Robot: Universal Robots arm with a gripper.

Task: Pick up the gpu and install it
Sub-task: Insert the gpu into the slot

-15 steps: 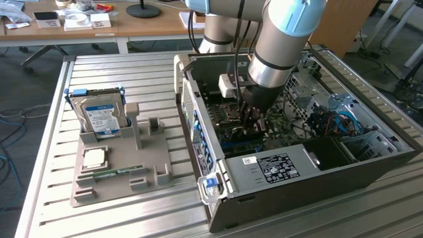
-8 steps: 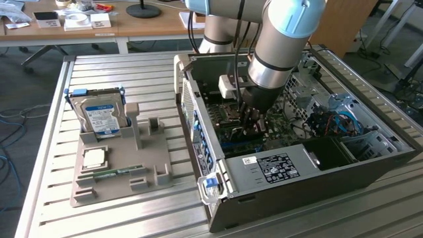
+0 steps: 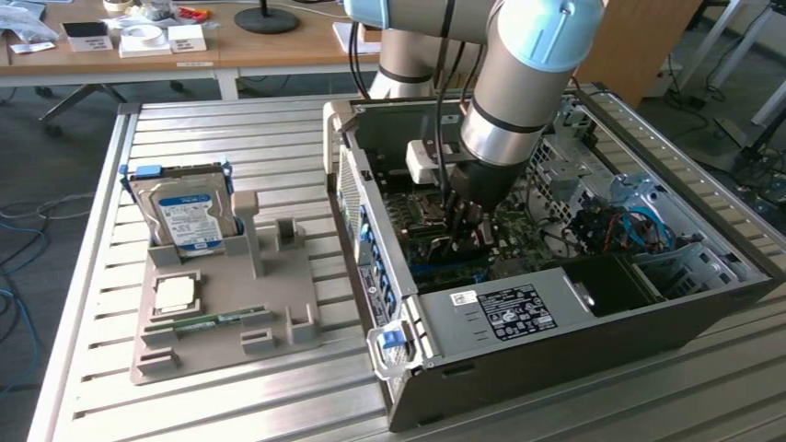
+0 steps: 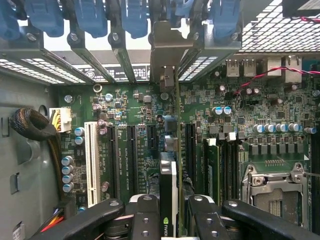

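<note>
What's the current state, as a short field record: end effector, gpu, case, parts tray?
end effector: inside the open computer case, closed on the gpu
gpu: held edge-on above the motherboard slots, its metal bracket at the rear slot opening
parts tray: at the exterior view's left, holding the hard drive, a CPU and a RAM stick

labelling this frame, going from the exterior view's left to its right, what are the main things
hard drive → grey parts holder → open computer case, with the arm's end effector reaching down inside it
</note>
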